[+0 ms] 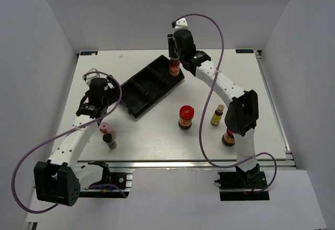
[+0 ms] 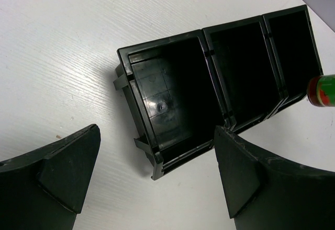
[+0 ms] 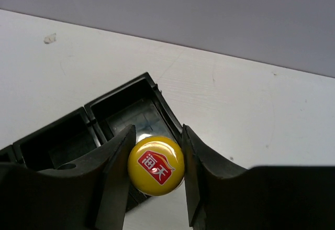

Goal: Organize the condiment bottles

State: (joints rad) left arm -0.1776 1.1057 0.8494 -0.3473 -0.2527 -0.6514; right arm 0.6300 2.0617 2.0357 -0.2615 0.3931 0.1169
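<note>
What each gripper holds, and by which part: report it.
The right gripper is shut on the yellow-capped sauce bottle, pinching it at the cap end. The left gripper is open and holds nothing.

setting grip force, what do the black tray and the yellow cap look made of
Tray: likely moulded plastic, black, semi-gloss; thin ribbed walls, moulding mark on the floor. Yellow cap: glossy, metal or plastic, cannot tell; bright highlights on its printed top.

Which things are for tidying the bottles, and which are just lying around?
For the job: yellow-capped bottle in the right gripper, red-lidded jar, half-hidden red jar, tan-capped bottle, pink-capped bottle, dark-capped bottle, black tray.
Just there: purple cables.
</note>
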